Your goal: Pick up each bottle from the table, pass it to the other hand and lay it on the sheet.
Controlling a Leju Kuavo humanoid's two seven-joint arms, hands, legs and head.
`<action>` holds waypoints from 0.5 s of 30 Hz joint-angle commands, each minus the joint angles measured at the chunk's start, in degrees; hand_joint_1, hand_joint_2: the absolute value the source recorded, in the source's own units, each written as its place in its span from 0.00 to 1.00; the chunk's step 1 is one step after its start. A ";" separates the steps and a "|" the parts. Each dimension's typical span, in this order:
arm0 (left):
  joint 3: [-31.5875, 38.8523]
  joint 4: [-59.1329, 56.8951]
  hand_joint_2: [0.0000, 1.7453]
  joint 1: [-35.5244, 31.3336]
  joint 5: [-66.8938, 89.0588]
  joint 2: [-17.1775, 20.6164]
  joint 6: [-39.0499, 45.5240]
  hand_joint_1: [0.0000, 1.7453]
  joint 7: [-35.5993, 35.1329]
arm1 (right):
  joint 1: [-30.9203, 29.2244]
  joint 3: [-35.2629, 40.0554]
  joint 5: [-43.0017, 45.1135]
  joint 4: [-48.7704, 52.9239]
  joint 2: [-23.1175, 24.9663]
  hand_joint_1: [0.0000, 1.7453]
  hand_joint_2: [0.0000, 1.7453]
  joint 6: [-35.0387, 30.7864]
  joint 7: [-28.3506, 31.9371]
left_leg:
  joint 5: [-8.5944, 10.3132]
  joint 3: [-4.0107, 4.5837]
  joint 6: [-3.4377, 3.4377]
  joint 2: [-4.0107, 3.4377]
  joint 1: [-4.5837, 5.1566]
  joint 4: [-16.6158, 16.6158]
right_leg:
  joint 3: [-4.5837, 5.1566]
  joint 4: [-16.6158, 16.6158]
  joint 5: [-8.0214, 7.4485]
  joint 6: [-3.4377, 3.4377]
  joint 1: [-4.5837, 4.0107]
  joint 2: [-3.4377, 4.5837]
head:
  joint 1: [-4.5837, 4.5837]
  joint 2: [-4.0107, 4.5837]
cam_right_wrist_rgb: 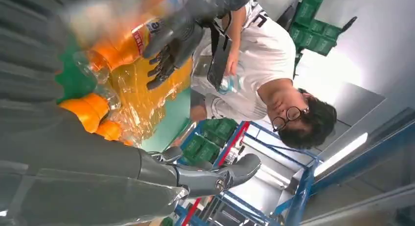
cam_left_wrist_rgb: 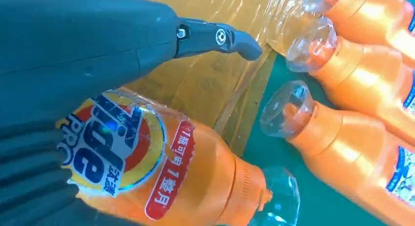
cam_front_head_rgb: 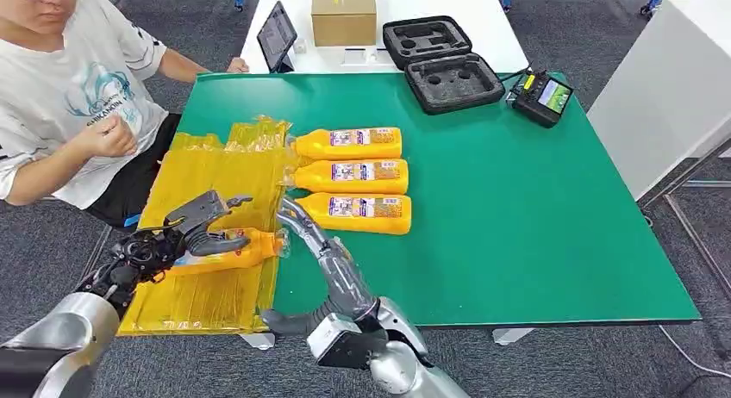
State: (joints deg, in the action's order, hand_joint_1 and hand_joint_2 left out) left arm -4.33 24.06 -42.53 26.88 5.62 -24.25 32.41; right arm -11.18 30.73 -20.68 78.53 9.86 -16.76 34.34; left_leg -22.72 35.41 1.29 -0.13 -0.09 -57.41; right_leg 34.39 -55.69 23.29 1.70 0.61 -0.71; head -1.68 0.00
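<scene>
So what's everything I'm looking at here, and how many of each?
Bottles: four, orange. Three lie side by side on the green table, necks toward the sheet; one is on the sheet.
Sheet: one, yellow plastic, on the table's left part.
Table: one, green top.
Foam case: one, black, open, far edge of the table.
Controller: one, black with a screen, far right of the green table.
Box: one, brown cardboard, on the white table behind.
Tablet: one, dark, propped beside the box.
Person: one, white T-shirt, seated at the left.
Left hand: dark, open, above the bottle on the sheet.
Right hand: grey, open, near the cap of the bottle on the sheet.
</scene>
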 commanded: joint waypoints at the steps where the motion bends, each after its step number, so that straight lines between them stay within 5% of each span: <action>1: 16.97 9.10 1.00 4.03 -14.76 -6.08 38.02 0.00 7.59 | -1.64 1.31 0.25 -4.21 -1.21 0.00 1.00 -2.07 0.25 | -0.05 -0.13 -0.04 0.07 -0.05 0.05 | -0.17 0.09 0.06 -0.04 -0.05 -0.01 | 0.00 0.00; 3: 12.30 21.32 1.00 8.68 -14.17 -4.72 52.92 0.00 7.59 | -3.20 3.00 -4.00 -6.48 -2.23 0.00 1.00 -6.62 -0.99 | 0.00 0.05 -0.03 0.07 -0.07 -0.02 | 0.06 0.05 0.00 -0.02 -0.07 -0.03 | 0.02 0.00; 6: 10.02 35.55 1.00 15.15 -17.15 -2.65 64.25 0.00 7.59 | -8.84 3.77 -23.84 -14.65 -4.34 0.00 1.00 -12.02 -17.01 | -0.12 -0.02 -0.08 -0.29 -0.08 0.01 | 0.04 0.08 -0.01 -0.06 -0.07 0.35 | 0.00 0.00; 10: 10.03 36.54 1.00 16.15 -17.21 -2.66 64.25 0.00 7.59 | -9.87 3.01 -23.67 -15.27 -4.66 0.00 1.00 -11.70 -16.93 | -0.09 -0.03 -0.09 -0.31 -0.08 0.01 | 0.04 0.08 0.00 -0.10 -0.07 0.23 | 0.00 0.00; 15: 16.09 51.66 1.00 20.43 -10.43 -8.48 64.25 0.00 7.59 | -18.25 -1.79 -39.87 -27.67 -6.27 0.00 1.00 -12.49 -30.83 | -0.10 0.28 -0.05 -0.30 -0.10 -0.12 | 0.29 0.02 0.01 -0.02 -0.09 0.25 | 0.02 0.00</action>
State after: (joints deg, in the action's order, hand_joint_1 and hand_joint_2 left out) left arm 5.57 56.35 -27.18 11.81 2.84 39.93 40.28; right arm -17.62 32.15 -48.21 69.45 6.95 -28.72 14.77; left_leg -22.69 35.81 1.27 -0.39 -0.10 -57.43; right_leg 34.86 -55.69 23.25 1.68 0.60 -0.61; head -1.66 0.00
